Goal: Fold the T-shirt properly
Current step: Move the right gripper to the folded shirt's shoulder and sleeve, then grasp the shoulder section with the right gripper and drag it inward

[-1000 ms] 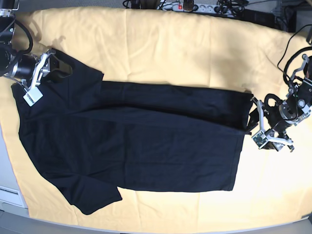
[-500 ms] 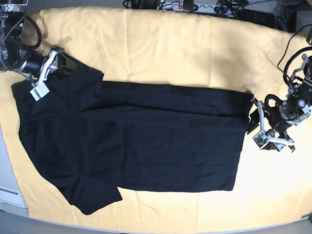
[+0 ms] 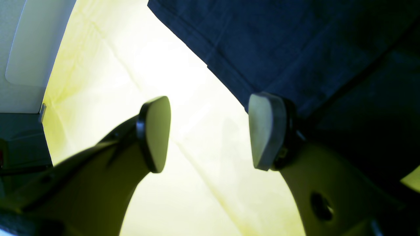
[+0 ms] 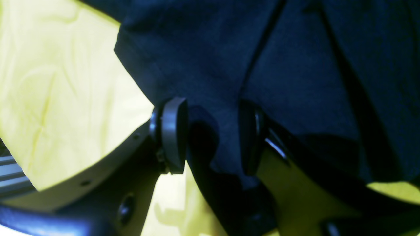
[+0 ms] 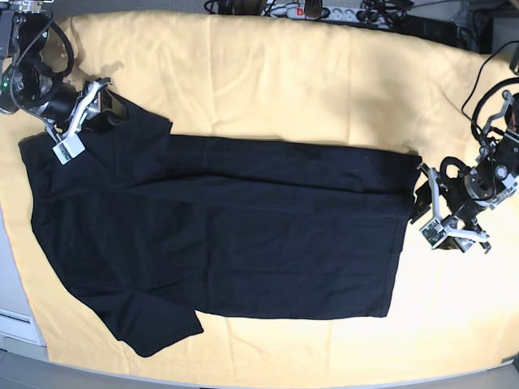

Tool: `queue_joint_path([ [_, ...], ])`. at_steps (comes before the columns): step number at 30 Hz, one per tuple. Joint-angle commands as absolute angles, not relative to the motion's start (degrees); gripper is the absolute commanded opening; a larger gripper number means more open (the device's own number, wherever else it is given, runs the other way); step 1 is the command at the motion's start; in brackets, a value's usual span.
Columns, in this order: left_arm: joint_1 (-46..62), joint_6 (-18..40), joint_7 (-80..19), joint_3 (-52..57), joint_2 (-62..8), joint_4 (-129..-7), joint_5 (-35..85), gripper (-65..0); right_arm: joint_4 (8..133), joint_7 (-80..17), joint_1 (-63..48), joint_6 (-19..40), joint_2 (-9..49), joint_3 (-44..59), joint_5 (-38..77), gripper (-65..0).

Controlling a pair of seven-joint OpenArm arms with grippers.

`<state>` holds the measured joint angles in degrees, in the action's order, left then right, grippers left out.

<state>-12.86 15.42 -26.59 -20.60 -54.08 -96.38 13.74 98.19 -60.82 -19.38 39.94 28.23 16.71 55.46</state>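
We find the T-shirt (image 5: 227, 235) lying flat on the yellow cloth (image 5: 268, 73) covering the worktop. The left gripper (image 3: 210, 131) sits at its hem corner, fingers apart, holding nothing. The right gripper (image 4: 213, 134) stands at the sleeve, fingers apart, fabric between them, unclamped.

Surface cover: pale yellow cloth (image 5: 268, 73), creased, brightly lit.
Rear edge: white power strip (image 5: 320, 11), dark cables (image 5: 381, 12).
Left edge: white panel (image 5: 10, 284).
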Motion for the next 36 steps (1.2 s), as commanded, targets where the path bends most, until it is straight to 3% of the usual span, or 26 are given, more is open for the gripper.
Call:
queue_joint_path([
  [1,-14.0,14.72,-25.36,-19.81,-55.24,-97.01,13.85,-27.5,98.89,-61.01,-19.55,40.0,29.21,17.12,54.98,-38.1],
  [8,-14.0,14.74,-25.34,-19.81,-55.24,-97.01,13.87,-27.5,98.87,-56.01,-22.68,40.0,28.1,17.1,48.27,-39.0],
  [10,-14.0,14.72,-25.34,-19.81,-55.24,-97.01,13.89,-27.5,98.87,-55.44,-23.22,40.0,27.81,17.1,47.7,-46.0],
  [13,-14.0,14.72,-25.36,-19.81,-55.24,-97.01,13.87,-27.5,98.89,-55.46,-23.18,40.0,27.62,17.1,47.94,-63.5],
  [14,-14.0,14.74,-25.39,-19.81,-55.24,-97.01,13.85,-27.5,98.91,-55.44,-23.16,40.0,27.64,17.12,48.18,-65.0],
  [24,-14.0,14.74,-25.76,-19.81,-55.24,-97.01,13.85,-27.5,105.32,-56.93,-23.2,40.0,27.64,17.3,48.16,-65.0],
  [25,-14.0,14.72,-25.76,-19.81,-55.24,-97.01,13.85,-27.5,106.56,-57.49,-23.22,40.0,27.64,17.28,48.49,-64.1],
  [29,-14.0,14.72,-25.78,-19.81,-55.24,-97.01,13.85,-27.5,108.71,-60.82,-23.33,40.0,27.62,17.26,56.95,-39.2],
  [30,-14.0,14.74,-25.78,-19.81,-55.24,-97.01,13.82,-27.5,108.68,-60.66,-23.33,40.0,27.57,17.21,57.19,-35.5],
  [36,-14.0,14.74,-25.3,-19.81,-55.24,-97.01,13.93,-27.5,108.62,-59.51,-23.35,40.0,23.62,17.21,51.75,-34.8],
])
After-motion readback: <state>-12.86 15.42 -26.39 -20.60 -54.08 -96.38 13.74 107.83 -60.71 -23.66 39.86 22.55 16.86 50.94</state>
